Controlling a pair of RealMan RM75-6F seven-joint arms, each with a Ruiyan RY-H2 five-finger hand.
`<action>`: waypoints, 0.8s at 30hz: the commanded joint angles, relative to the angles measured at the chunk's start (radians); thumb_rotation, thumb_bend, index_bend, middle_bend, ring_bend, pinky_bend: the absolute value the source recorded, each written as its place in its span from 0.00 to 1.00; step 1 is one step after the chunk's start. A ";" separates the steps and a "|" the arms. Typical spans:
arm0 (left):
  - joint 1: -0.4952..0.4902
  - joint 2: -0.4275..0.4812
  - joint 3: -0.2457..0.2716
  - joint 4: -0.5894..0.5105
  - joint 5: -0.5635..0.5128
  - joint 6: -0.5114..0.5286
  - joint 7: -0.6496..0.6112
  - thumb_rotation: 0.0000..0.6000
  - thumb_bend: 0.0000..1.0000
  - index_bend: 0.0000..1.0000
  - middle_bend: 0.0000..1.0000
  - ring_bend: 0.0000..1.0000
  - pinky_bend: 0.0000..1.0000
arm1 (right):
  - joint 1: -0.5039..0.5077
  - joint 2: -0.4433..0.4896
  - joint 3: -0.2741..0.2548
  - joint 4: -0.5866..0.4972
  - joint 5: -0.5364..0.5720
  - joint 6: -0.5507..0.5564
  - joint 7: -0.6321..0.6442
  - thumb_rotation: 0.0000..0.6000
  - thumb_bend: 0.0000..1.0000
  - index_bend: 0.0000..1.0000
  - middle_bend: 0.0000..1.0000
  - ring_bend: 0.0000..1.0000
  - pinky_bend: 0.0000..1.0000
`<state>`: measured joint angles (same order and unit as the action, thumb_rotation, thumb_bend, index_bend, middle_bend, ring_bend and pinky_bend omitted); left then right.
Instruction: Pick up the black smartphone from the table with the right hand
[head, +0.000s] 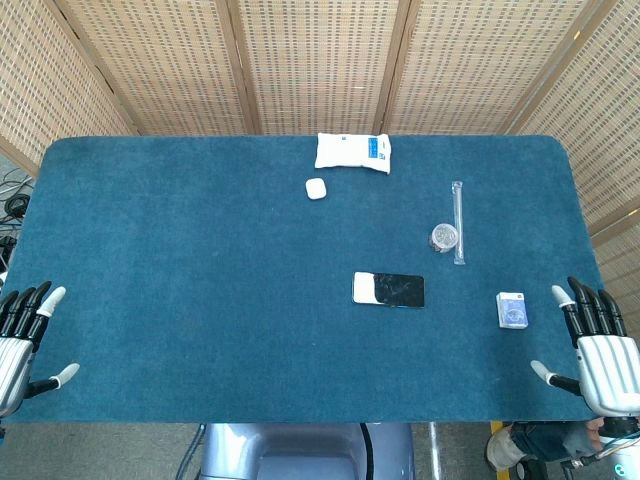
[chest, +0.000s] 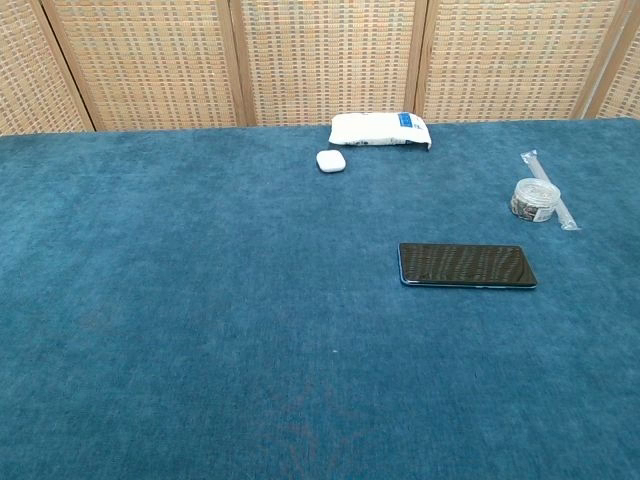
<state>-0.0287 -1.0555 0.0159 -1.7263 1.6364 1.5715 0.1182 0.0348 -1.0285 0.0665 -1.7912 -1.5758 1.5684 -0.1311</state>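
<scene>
The black smartphone (head: 389, 290) lies flat, screen up, on the blue table right of centre; glare whitens its left end in the head view, and the chest view shows the same smartphone (chest: 467, 265) all dark. My right hand (head: 598, 352) hovers at the table's front right corner, fingers spread and empty, well to the right of the phone. My left hand (head: 22, 338) sits at the front left corner, also spread and empty. Neither hand appears in the chest view.
A small blue card box (head: 512, 309) lies between the phone and my right hand. A round clear container (head: 444, 237) and a wrapped straw (head: 458, 222) sit behind the phone. A white packet (head: 352, 152) and white earbud case (head: 316, 188) lie far back.
</scene>
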 joint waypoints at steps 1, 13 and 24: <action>0.000 0.000 0.000 0.000 -0.002 -0.002 0.000 1.00 0.00 0.00 0.00 0.00 0.00 | 0.000 -0.001 -0.001 0.000 -0.001 0.000 0.000 1.00 0.00 0.00 0.00 0.00 0.00; -0.006 -0.002 -0.011 -0.005 -0.022 -0.011 0.004 1.00 0.00 0.00 0.00 0.00 0.00 | 0.077 -0.018 0.010 0.003 0.005 -0.122 -0.013 1.00 0.00 0.00 0.00 0.00 0.00; -0.025 -0.015 -0.031 -0.008 -0.074 -0.053 0.035 1.00 0.00 0.00 0.00 0.00 0.00 | 0.395 -0.139 0.162 0.016 0.193 -0.518 -0.096 1.00 0.05 0.13 0.00 0.00 0.00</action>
<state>-0.0511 -1.0692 -0.0115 -1.7333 1.5680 1.5234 0.1512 0.3341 -1.1146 0.1737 -1.7787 -1.4693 1.1597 -0.1908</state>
